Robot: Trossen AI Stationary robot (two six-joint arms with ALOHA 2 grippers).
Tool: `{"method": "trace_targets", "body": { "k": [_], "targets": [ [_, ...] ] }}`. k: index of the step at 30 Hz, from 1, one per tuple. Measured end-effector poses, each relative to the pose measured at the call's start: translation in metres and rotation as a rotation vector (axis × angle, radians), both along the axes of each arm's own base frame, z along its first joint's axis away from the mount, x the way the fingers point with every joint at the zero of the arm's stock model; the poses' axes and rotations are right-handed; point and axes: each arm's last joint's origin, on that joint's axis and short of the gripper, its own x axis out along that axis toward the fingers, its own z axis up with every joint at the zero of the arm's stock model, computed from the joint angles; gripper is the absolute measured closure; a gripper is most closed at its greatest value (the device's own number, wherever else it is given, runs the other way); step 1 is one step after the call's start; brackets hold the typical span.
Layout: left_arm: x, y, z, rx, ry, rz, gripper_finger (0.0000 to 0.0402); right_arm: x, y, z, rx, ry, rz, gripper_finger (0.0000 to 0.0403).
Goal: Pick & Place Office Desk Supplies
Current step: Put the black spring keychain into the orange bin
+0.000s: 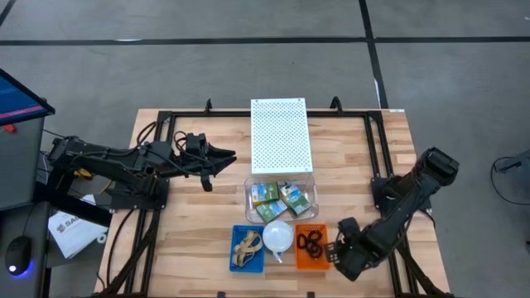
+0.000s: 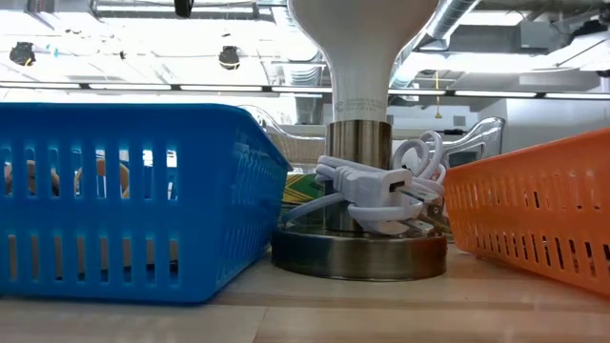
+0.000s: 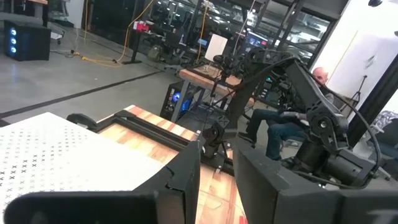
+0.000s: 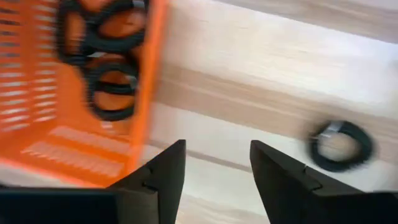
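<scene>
My right gripper (image 4: 214, 171) points down, open and empty, over bare table beside the orange basket (image 4: 74, 137), at the table's near right (image 1: 337, 251). One black ring (image 4: 341, 145) lies flat on the wood close by, clear of the fingers. More black rings (image 4: 102, 59) lie in the orange basket (image 1: 312, 248). Tan rubber bands (image 1: 247, 246) lie in the blue basket (image 1: 236, 263). Crayon boxes (image 1: 280, 199) sit in a clear bin (image 1: 251, 195). My left gripper (image 1: 224, 157) hangs level above the table's left, slightly open (image 3: 216, 180), holding nothing.
A white lamp (image 1: 277, 236) stands between the two baskets, its metal base and bundled white cord (image 2: 372, 186) showing in the low view. A white perforated box (image 1: 280, 136) sits at the far middle. A black frame (image 1: 374, 141) runs along the table's edges.
</scene>
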Motion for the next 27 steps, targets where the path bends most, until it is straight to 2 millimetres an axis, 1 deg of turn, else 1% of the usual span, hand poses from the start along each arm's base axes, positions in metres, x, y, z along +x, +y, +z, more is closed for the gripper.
{"method": "trace_targets", "body": {
  "k": [6, 9, 14, 18, 21, 27],
  "targets": [
    [0.000, 0.000, 0.000, 0.001, 0.000, 0.001, 0.0314, -0.005, -0.005, -0.001, 0.002, 0.120, -0.010, 0.0260],
    [0.000, 0.000, 0.000, 0.001, 0.000, 0.001, 0.0314, -0.009, -0.005, -0.001, -0.006, 0.152, -0.003, 0.0267],
    [0.000, 0.001, 0.000, 0.001, 0.000, 0.004, 0.0314, -0.013, -0.008, -0.002, -0.024, 0.204, -0.004, 0.0255],
    [0.000, 0.002, 0.000, 0.001, -0.001, 0.008, 0.0314, -0.017, -0.008, -0.021, 0.038, 0.217, 0.005, 0.0235],
    [0.000, 0.002, 0.000, 0.001, -0.001, 0.009, 0.0314, -0.018, -0.007, -0.030, 0.070, 0.213, 0.011, 0.0225],
    [0.000, 0.002, 0.000, 0.001, -0.002, 0.009, 0.0314, -0.027, -0.015, -0.031, -0.006, 0.295, 0.009, 0.0228]
  ]
}}
